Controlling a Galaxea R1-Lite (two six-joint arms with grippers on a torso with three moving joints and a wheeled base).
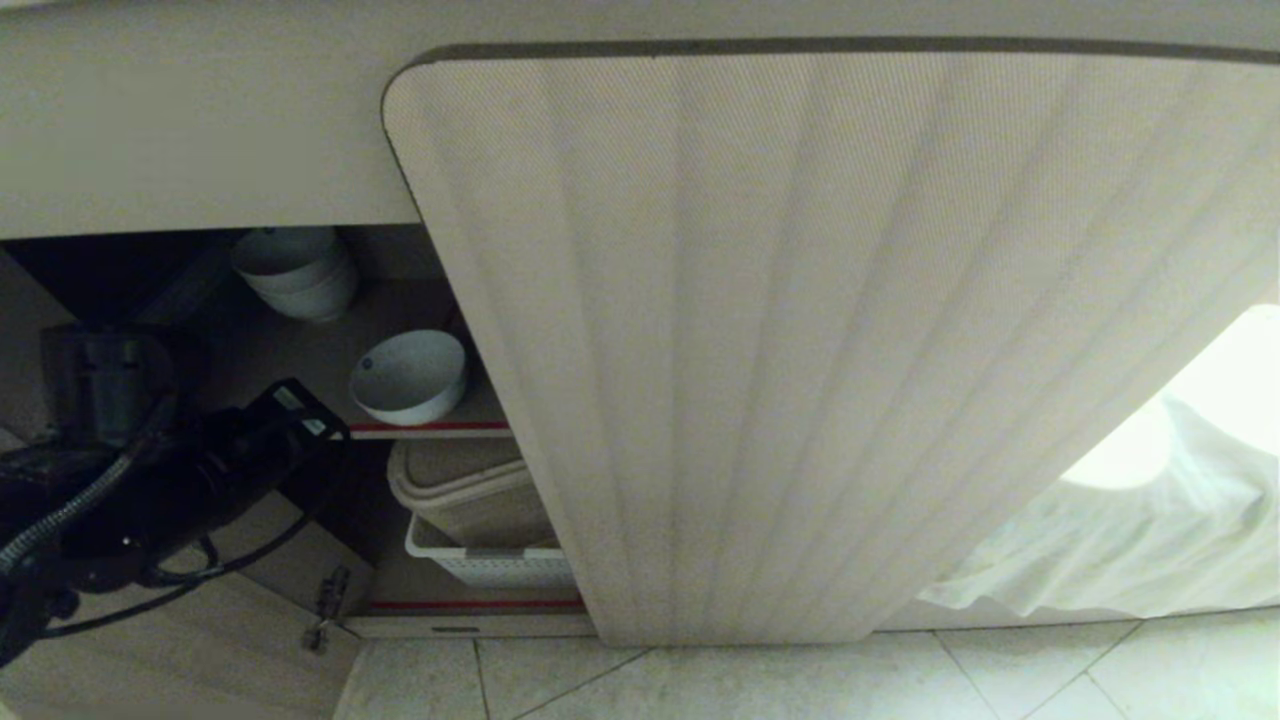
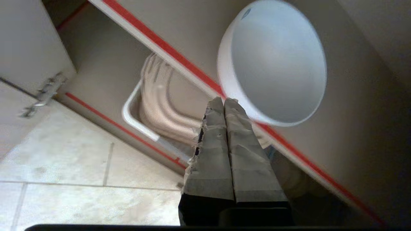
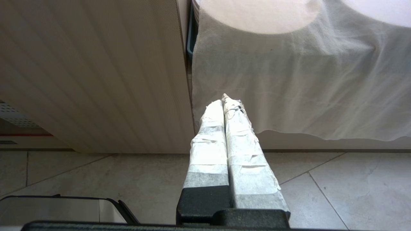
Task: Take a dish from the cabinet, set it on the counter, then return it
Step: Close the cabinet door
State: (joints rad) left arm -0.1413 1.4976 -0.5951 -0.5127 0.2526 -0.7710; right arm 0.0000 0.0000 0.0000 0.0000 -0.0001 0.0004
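I'm seeing the dish (image 2: 276, 64), a glossy white deep-sided bowl with a small dark mark near its rim, sitting upright on the cabinet (image 1: 800, 330) shelf by the red-lined edge, lying just beyond my left pincer (image 2: 223, 102) tips, apparently not gripped.

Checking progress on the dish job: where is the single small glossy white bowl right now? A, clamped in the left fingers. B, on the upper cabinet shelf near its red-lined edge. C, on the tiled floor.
B: the single small glossy white bowl sits on the upper shelf, and the left gripper is shut on nothing.
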